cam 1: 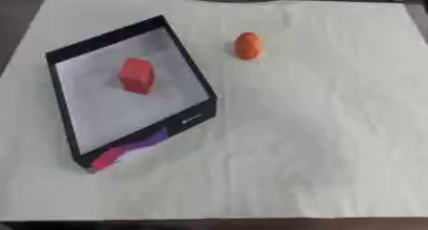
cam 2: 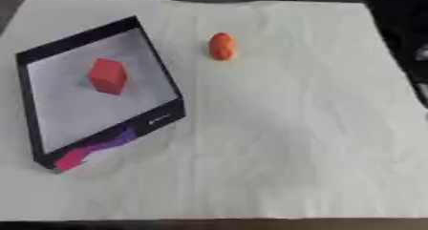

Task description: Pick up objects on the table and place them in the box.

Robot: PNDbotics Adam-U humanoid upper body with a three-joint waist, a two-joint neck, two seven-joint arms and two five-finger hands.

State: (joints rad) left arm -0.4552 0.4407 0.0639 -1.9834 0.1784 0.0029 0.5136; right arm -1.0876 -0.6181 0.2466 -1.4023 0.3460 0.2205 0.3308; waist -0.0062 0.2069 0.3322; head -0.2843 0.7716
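Since neither hand shows in either view, you cannot tell how open they are or give places relative to them. The cloth-covered table [cam 1: 334, 143] carries the black-walled box [cam 1: 107, 42] at your left. A red block [cam 1: 136, 75] already sits inside it. One orange object [cam 1: 247, 46] is left, near the box's right side.

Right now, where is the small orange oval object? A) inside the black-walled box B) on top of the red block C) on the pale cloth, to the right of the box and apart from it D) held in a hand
C: the small orange oval object lies on the pale cloth, clear of the black-walled box, which holds only the red block.
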